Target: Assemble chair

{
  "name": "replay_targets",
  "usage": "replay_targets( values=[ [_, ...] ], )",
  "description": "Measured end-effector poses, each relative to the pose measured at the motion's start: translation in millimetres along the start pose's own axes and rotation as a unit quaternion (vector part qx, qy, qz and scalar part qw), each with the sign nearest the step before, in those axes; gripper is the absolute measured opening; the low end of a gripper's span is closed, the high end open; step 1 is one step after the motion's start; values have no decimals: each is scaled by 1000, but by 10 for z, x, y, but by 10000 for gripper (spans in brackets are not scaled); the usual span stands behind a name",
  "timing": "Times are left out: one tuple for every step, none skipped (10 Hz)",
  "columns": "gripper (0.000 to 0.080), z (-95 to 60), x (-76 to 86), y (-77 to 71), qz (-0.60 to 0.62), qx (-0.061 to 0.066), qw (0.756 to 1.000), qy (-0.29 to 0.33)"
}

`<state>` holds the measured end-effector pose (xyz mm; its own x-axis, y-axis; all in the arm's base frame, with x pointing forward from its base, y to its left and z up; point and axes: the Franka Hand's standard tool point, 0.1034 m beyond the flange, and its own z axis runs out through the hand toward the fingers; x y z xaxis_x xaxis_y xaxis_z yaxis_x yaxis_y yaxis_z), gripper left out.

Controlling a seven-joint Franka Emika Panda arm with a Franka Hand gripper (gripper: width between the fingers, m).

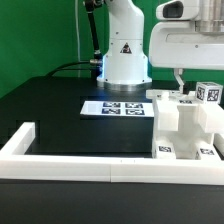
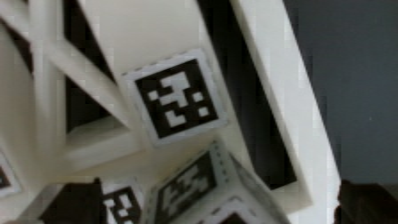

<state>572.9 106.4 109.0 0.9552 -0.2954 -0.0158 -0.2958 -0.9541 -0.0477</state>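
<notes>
Gripper (image 1: 192, 84) at the chair (image 1: 185, 130) top — jaws open, holding nothing

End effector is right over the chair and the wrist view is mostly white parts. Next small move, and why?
Probably stay low and close the fingers on the marked cube. In the exterior view the end effector hangs just above the chair, close to its top pieces, and the wrist view shows the marked cube between the open fingers. Closing would grip the cube.
</notes>
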Motion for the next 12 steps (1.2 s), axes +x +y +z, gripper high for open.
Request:
replay_targets(
  values=[
    [649, 0, 3, 7, -40, -1, 999, 0],
    [649, 0, 6, 13, -64, -2, 998, 1],
    [649, -1, 11, 23, -106, -3, 994, 1],
    [649, -1, 11, 24, -139, -4, 990, 1],
    [649, -1, 12, 26, -154, -5, 988, 1],
    [649, 0, 13, 32, -167, -6, 986, 1],
    [649, 2, 13, 33, -165, -6, 986, 1],
    [528, 2, 14, 35, -165, -6, 986, 1],
    [389, 3, 14, 36, -163, -6, 987, 1],
    [266, 4, 14, 36, -148, -6, 989, 1],
    [266, 4, 15, 39, -148, -6, 989, 1],
    [269, 7, 14, 39, -126, -6, 992, 1]
  ],
)
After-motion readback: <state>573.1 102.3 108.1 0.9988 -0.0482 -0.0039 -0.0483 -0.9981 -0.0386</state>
